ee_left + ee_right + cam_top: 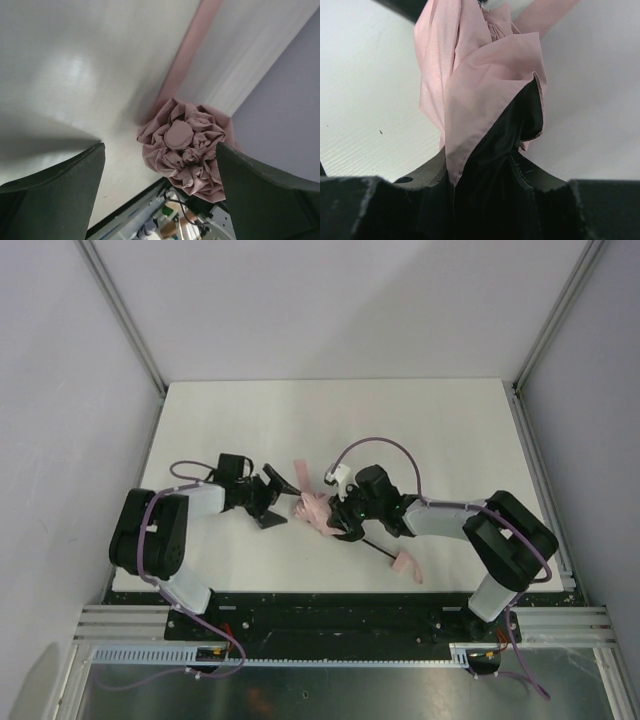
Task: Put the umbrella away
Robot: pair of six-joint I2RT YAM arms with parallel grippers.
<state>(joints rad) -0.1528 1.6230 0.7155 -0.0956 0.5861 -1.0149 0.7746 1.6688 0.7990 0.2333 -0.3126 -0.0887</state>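
Two arms met mid-worktop [420, 420], with open surface reaching the far edge and both sides. The umbrella [314, 508] lay centred, canopy bunched, black shaft trailing to its pink handle [405, 565] near the front edge. The left hand [279, 499] gaped wide facing the canopy tip, one finger at the canopy's edge. The right hand [340, 520], angled low, clamped the pink fabric.

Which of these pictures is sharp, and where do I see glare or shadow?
Top external view: evenly lit and sharp, the umbrella small. Left wrist view: soft glare on the table, dark gripper fingers blurred at the edges. Right wrist view: the umbrella's pink fabric crisp, the black foreground murky.
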